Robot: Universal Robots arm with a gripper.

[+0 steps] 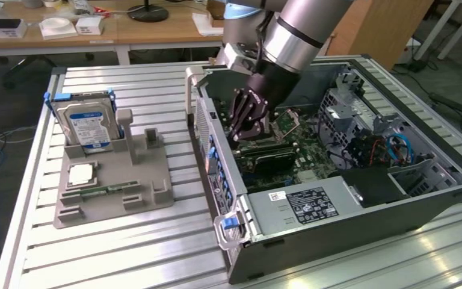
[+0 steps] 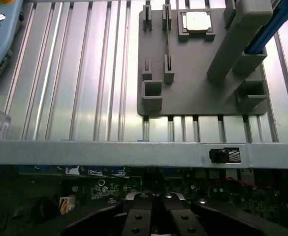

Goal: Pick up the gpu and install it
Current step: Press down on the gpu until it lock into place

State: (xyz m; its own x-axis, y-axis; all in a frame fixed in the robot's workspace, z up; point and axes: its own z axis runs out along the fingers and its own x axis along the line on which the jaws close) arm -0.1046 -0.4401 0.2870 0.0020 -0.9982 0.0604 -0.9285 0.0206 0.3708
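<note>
While the gripper (image 1: 247, 129) reaches inside the computer case (image 1: 423, 198), its fingers (image 2: 176, 221) pressed together over the motherboard (image 1: 303, 156), the gpu looks nearly installed.

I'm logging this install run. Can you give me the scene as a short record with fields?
gripper: shut, down inside the open computer case, over the motherboard
gpu: black card on the motherboard just below the gripper; contact unclear
parts holder: grey, on the table at the exterior view's left
hard drive: upright in the holder
</note>
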